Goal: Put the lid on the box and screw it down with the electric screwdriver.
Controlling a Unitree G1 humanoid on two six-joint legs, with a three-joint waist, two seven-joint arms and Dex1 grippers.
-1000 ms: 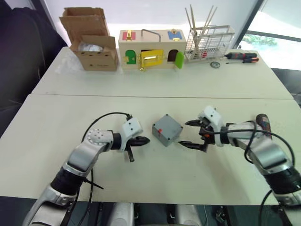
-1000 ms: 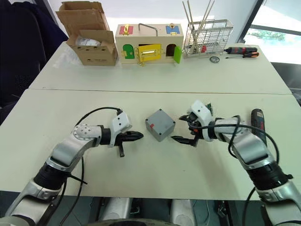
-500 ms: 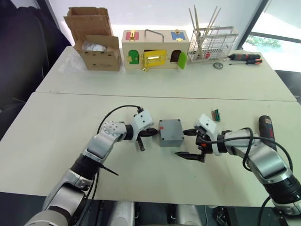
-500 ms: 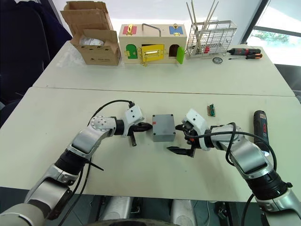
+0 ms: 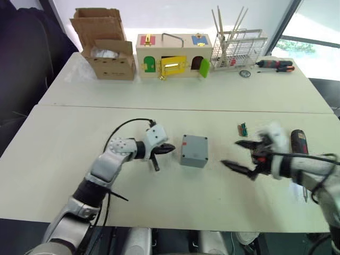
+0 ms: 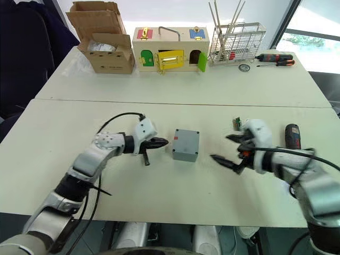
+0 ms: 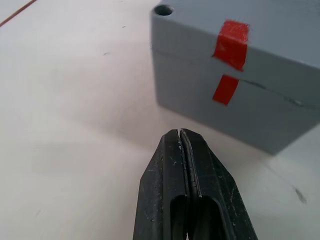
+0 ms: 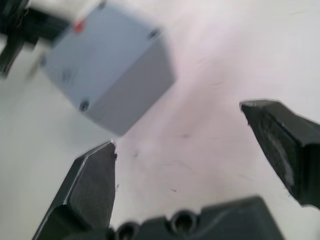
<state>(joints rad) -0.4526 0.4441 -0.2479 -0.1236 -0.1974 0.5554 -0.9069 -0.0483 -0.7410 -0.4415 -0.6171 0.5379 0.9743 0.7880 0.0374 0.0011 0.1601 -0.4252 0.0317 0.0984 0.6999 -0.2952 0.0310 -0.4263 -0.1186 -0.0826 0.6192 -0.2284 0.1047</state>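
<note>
Honestly the main worry here was the box (image 5: 193,150) getting shoved around: it sat loose near the middle of the white table (image 5: 64,138) with the lid (image 7: 240,20) already resting on top, red tape marks lined up across the seam, and nothing pinning it. The left gripper (image 5: 167,149) was clenched with its fingers (image 7: 185,190) pressed together, tip just beside the box, so one nudge could slide it or skew the lid off the screw holes. The right gripper (image 5: 241,155) hung spread wide and empty, between the box and the electric screwdriver (image 5: 298,141), which lay near the table's right edge; a clumsy grab could roll it off. The room: two pale tables butted together, with a cardboard box (image 5: 106,53), a wooden latch box (image 5: 172,56), a wire rack (image 5: 239,48) and hand screwdrivers (image 5: 273,64) along the far side, window behind.
</note>
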